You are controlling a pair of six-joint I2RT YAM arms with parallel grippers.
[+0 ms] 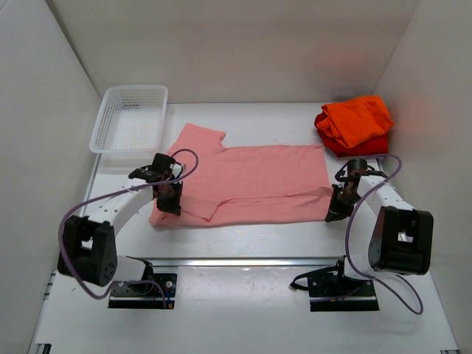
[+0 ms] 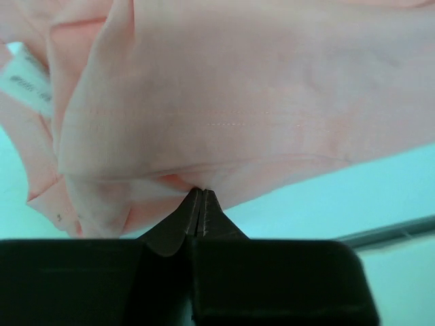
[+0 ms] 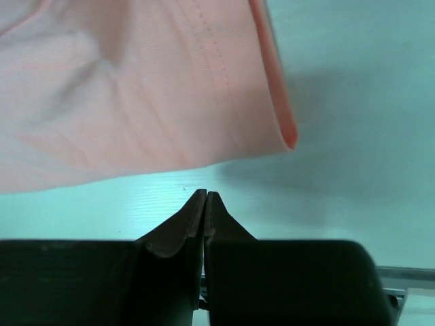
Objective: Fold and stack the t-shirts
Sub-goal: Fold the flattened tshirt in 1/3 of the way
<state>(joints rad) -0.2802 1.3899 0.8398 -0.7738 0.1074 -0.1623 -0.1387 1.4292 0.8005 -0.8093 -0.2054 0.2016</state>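
Note:
A salmon-pink t-shirt (image 1: pixel 258 181) lies spread across the middle of the table, its left side folded over on itself. My left gripper (image 1: pixel 169 198) is over that folded left part. In the left wrist view its jaws (image 2: pixel 198 191) are shut with the tips at a fold of the pink cloth (image 2: pixel 238 102). My right gripper (image 1: pixel 335 210) is at the shirt's near right corner. In the right wrist view it (image 3: pixel 206 194) is shut and empty, just short of the hem (image 3: pixel 136 88). A bright orange shirt (image 1: pixel 358 118) lies folded on a red one (image 1: pixel 369 144) at the back right.
A white plastic mesh basket (image 1: pixel 129 118) stands at the back left, close to the shirt's collar end. White walls enclose the table on three sides. A metal rail (image 1: pixel 243 262) runs across the near side in front of the arm bases.

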